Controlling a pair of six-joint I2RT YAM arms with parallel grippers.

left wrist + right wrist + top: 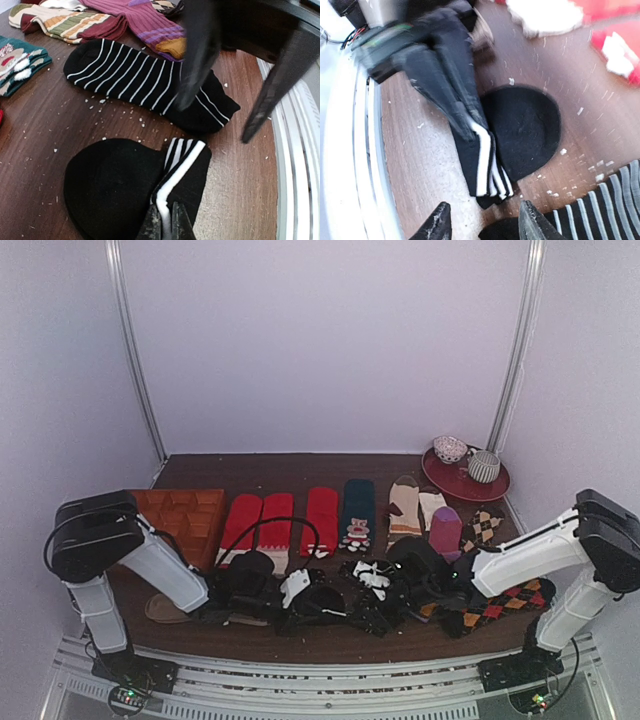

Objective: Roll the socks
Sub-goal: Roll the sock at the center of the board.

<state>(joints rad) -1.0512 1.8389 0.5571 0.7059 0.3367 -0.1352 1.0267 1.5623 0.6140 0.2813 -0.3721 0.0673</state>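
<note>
The mostly black sock lies on the brown table with its white-banded cuff toward the near edge. My left gripper is shut on the white band of that cuff, and the right wrist view shows the same pinch on the black sock. The thinly striped sock lies flat just beyond it. My right gripper hangs open with one jaw above the end of the striped sock and the other above the wood. The left wrist view shows my right gripper over the striped sock's end. In the top view both grippers meet near the front centre.
A maroon and purple sock, a tan striped sock and a green Christmas sock lie behind. Red socks, an orange tray, a red plate with cups and an argyle sock surround the spot. A metal rail runs along the near edge.
</note>
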